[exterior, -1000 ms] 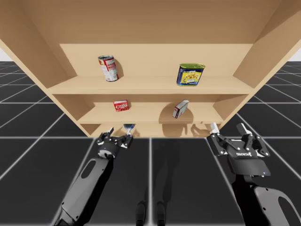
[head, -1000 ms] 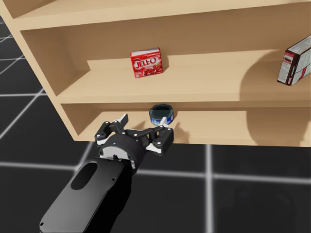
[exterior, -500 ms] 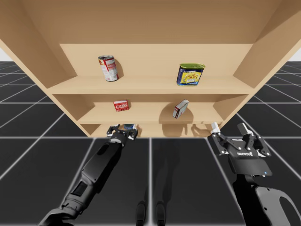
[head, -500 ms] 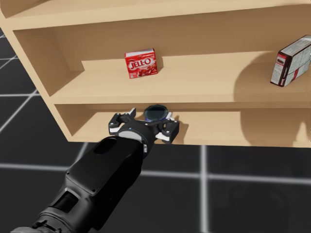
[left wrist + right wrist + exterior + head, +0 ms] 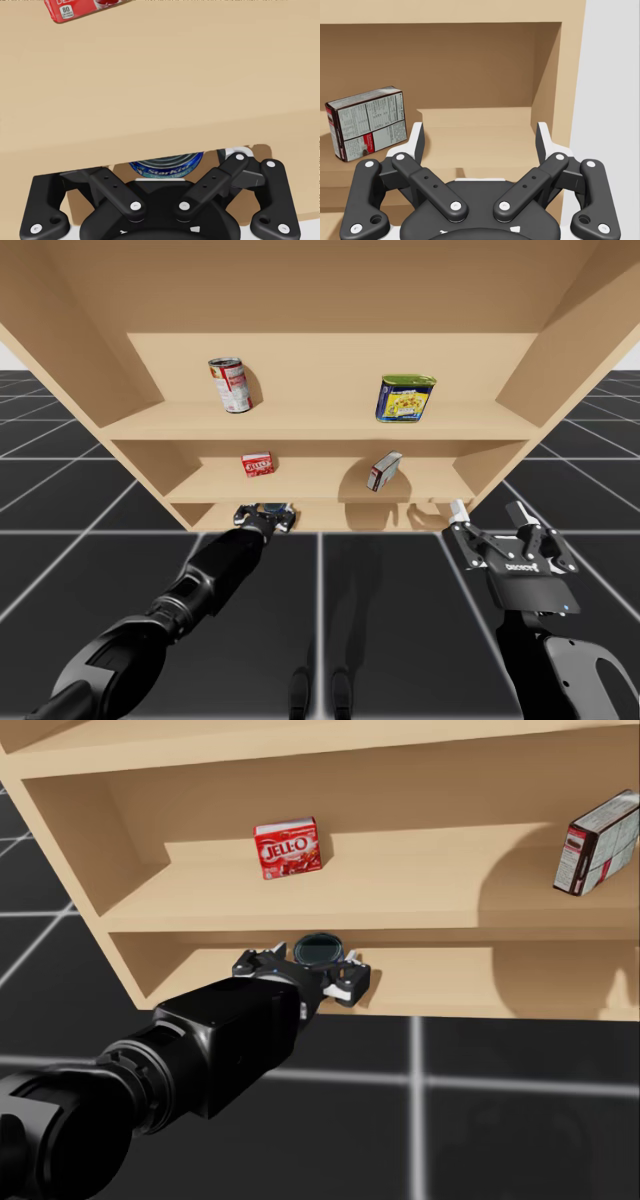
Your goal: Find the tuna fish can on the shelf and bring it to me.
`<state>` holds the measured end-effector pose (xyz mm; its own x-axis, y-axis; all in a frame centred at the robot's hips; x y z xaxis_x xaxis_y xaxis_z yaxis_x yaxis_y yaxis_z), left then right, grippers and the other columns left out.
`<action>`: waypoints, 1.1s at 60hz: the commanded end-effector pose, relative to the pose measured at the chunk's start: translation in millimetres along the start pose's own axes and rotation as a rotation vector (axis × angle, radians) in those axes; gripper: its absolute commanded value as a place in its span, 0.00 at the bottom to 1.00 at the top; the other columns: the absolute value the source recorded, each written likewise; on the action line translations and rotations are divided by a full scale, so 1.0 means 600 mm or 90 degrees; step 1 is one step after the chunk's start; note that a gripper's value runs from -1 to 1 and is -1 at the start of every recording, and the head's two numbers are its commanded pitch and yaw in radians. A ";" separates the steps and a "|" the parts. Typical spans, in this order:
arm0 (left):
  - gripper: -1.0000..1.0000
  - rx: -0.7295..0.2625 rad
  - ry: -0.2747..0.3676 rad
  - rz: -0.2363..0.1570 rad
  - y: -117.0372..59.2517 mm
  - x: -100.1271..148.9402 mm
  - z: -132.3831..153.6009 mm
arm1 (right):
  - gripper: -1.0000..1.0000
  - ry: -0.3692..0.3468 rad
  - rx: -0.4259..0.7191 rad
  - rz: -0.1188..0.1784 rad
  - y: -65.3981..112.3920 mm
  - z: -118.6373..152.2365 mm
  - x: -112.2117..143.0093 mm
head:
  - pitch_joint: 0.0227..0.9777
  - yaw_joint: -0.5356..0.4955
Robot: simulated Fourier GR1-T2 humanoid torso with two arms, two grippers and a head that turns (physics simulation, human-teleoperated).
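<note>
Head view: left gripper (image 5: 300, 972), fingers spread, around the tuna can (image 5: 320, 948) at the front left of the bottom shelf (image 5: 450, 982).
Ease deeper, centre on the can's wall, pinch squarely, then withdraw straight and low under the middle shelf board (image 5: 450, 923) just above. Red box (image 5: 288, 848) and tilted grey box (image 5: 592, 844) one level up, clear of the path; right gripper (image 5: 487, 512) likewise spread, well apart.

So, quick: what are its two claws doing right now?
Left gripper: open, the flat round blue tuna can just ahead of it.
Right gripper: open, holding nothing.
</note>
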<state>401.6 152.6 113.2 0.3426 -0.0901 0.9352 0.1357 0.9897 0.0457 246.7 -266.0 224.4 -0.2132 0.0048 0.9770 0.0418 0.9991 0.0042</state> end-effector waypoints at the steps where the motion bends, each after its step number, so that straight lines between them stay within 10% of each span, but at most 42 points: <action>1: 0.02 -0.017 0.023 0.015 0.000 -0.010 -0.023 | 0.00 0.000 -0.001 -0.001 -0.001 0.000 0.000 | 0.76 0.71; 7: 0.12 -0.027 0.024 0.017 0.002 -0.013 -0.028 | 0.00 0.000 -0.001 -0.001 -0.001 0.000 0.000 | 0.76 0.71; 11: 0.83 -0.033 0.027 0.021 0.004 -0.015 -0.029 | 0.00 -0.001 -0.002 -0.001 -0.002 0.000 0.000 | 0.76 0.71; 13: 0.96 -0.037 0.027 0.023 0.005 -0.015 -0.028 | 0.00 -0.001 -0.002 -0.001 -0.002 0.000 0.001 | 0.76 0.71; 30: 1.00 -0.055 -0.026 0.020 0.008 0.019 0.021 | 0.00 -0.001 -0.003 -0.002 -0.003 0.000 0.001 | 0.75 0.71; 66: 0.98 -0.126 -0.032 -0.128 0.034 0.018 0.223 | 0.00 -0.004 -0.005 0.013 -0.007 0.000 0.000 | 0.73 0.71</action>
<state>305.4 194.7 158.2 0.2888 -0.2112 0.9338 0.2263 0.9628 0.1477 246.9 -269.3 224.6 -0.2166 0.0202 0.9760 0.0528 0.9986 -0.0089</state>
